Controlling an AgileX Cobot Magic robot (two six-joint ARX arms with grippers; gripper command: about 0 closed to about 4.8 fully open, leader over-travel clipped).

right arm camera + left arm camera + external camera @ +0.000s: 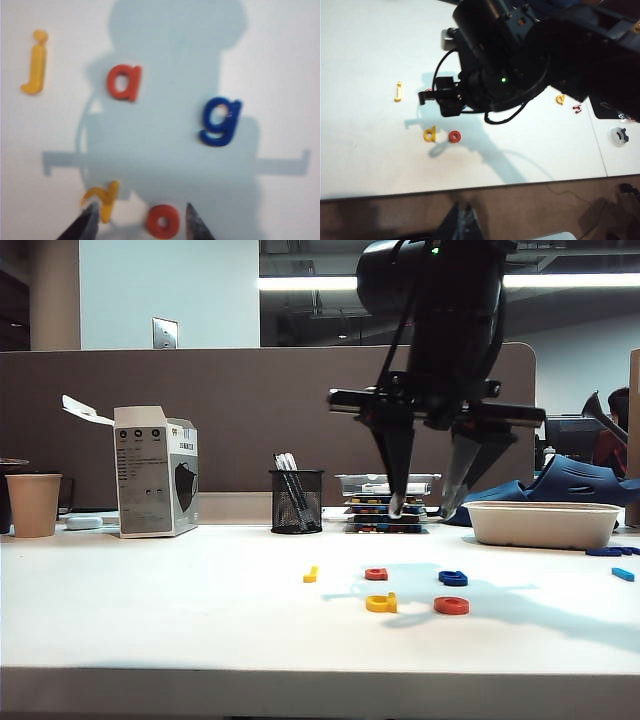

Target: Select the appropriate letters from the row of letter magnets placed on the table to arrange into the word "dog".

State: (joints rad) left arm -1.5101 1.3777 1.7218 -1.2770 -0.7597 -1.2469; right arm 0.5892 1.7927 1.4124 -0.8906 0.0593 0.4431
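Letters for "dog": in the exterior view, yellow d (381,603) and red o (451,606) are set side by side at the worktop (150,620) front, blue g (453,578) behind; right gripper (422,508) is raised, jaws spread, empty. Left wrist view: left gripper is shown closed at the bottom. Right wrist view: "j" (34,62), "a" (124,82), "g" are legible. Risk judged: o or d knocked askew during the reach for g.

Right gripper (432,508) hangs open above the table (150,620), over yellow d (381,603) and red o (451,606)
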